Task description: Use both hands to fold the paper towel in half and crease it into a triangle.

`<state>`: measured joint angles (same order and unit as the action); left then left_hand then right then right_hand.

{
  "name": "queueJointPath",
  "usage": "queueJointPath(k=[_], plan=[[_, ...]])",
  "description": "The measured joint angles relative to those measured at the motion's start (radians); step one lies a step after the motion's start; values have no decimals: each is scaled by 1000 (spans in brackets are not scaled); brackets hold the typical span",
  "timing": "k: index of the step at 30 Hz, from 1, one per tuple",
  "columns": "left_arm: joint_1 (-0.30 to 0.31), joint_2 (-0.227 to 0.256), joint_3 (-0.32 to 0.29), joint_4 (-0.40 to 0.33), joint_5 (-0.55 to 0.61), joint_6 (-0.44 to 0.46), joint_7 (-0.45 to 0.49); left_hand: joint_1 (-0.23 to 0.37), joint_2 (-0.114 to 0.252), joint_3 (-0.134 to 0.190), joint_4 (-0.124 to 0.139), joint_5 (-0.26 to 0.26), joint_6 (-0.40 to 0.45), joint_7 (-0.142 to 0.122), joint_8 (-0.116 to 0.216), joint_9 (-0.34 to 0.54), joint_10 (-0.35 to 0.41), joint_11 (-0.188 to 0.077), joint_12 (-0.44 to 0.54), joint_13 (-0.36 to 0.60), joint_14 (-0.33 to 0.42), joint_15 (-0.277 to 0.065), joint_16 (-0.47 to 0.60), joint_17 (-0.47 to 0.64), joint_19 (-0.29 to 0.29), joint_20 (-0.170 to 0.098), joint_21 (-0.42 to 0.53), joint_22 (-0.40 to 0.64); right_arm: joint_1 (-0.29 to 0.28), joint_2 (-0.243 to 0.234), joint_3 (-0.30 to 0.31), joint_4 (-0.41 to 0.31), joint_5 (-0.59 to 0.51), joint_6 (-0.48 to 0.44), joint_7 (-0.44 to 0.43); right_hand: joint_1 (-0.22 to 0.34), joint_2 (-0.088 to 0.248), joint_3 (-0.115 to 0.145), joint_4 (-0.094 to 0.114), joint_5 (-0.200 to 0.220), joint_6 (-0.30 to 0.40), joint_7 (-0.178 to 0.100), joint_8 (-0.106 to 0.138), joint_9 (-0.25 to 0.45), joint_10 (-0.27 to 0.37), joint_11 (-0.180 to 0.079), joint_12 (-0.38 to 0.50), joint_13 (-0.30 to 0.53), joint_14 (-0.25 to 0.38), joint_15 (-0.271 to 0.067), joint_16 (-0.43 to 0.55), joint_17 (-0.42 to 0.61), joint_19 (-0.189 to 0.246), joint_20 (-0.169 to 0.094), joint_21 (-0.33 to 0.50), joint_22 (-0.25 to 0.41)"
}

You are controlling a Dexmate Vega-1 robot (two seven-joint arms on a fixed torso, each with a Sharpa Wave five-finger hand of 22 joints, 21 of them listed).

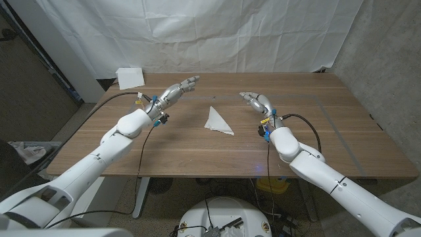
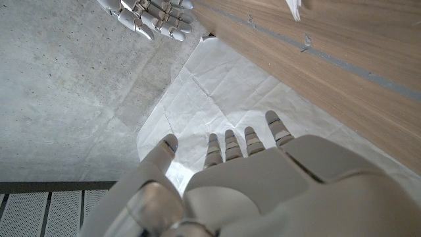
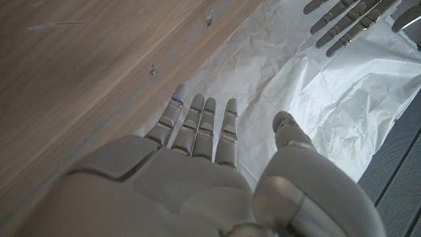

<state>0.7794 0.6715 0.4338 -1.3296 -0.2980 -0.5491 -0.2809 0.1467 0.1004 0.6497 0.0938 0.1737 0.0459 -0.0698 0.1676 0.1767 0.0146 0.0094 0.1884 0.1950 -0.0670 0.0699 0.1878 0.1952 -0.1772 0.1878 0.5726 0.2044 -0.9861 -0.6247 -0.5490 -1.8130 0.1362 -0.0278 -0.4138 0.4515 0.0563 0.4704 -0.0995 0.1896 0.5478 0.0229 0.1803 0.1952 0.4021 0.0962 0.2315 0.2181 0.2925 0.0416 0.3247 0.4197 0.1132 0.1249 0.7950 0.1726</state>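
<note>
Lying folded into a triangle mid-table, slightly toward the far edge, the paper towel (image 1: 218,122) looks feather-light, limp and easily torn, best pinched at a corner or pressed along the crease, while left hand (image 1: 177,90) and right hand (image 1: 255,101) hover empty, fingers extended.

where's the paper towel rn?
Head view: the paper towel, folded into a triangle, lies on the wooden table near its middle, between the left hand and right hand, touched by neither.
</note>
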Motion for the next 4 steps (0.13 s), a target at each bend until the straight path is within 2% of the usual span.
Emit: queueJointPath(k=[4], plan=[[-1,-3,-1,11,-11,-4,-17,-6,6,0,0,0,-12,3,0,0,-9,1,0,0,-3,3,0,0,0,0,-8,0,-5,-5,6,-8,5,0,-3,-8,0,0,0,0,0,0,0,0,0,0,0,0,-1,1,0,-3,0,0,-4,0]])
